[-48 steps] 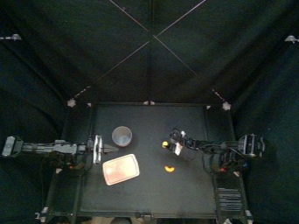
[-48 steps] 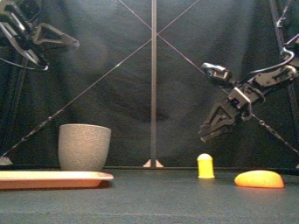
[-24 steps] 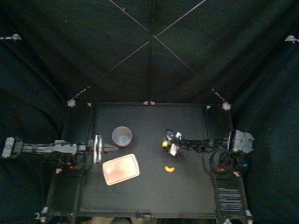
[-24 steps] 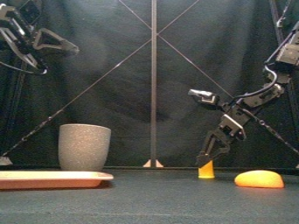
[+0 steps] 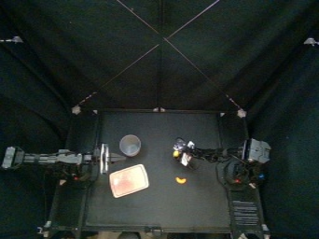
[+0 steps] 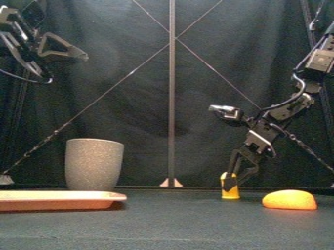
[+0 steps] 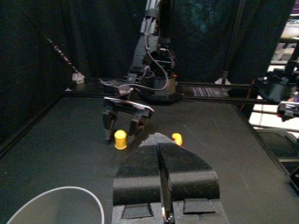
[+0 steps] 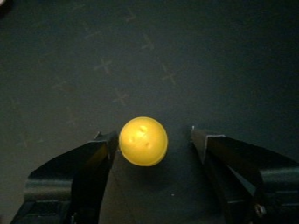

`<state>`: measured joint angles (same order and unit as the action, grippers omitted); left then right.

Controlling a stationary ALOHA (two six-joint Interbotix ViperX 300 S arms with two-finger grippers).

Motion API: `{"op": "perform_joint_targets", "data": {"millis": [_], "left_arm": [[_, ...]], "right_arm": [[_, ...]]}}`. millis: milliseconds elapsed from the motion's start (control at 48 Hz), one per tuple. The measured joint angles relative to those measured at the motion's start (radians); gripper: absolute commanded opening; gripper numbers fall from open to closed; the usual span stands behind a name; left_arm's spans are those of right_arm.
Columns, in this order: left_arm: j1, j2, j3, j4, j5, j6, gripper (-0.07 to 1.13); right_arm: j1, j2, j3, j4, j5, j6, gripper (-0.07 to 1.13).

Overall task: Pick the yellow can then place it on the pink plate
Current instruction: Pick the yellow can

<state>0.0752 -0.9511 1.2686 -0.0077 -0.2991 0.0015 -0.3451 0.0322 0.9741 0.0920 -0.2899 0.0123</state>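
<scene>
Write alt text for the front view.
The right pincer straddles a small yellow can on the table, jaws open either side. An orange toy lies right of it; a grey cup and pink plate sit at left.

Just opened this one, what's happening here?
The right gripper is down at the small yellow can, with its open jaws on either side of it and not yet closed. The can stands upright, well apart from the flat pink tray at the left. The left gripper hangs raised at the left side.
</scene>
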Motion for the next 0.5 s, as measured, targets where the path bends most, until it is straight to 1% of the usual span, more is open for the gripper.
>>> {"op": "perform_joint_targets", "data": {"millis": [104, 312, 500], "left_arm": [[0.002, 0.0, 0.002, -0.002, 0.0, 0.0, -0.03], [0.002, 0.0, 0.003, -0.002, -0.002, 0.0, -0.03], [0.003, 0.0, 0.003, -0.002, -0.002, 0.0, -0.03]], "right_arm": [[0.0, 0.002, -0.002, 0.0, 0.003, -0.002, 0.96], [0.0, 0.002, -0.003, 0.002, 0.008, -0.002, 0.78], [0.0, 0.002, -0.002, 0.003, 0.009, -0.002, 0.7]]}}
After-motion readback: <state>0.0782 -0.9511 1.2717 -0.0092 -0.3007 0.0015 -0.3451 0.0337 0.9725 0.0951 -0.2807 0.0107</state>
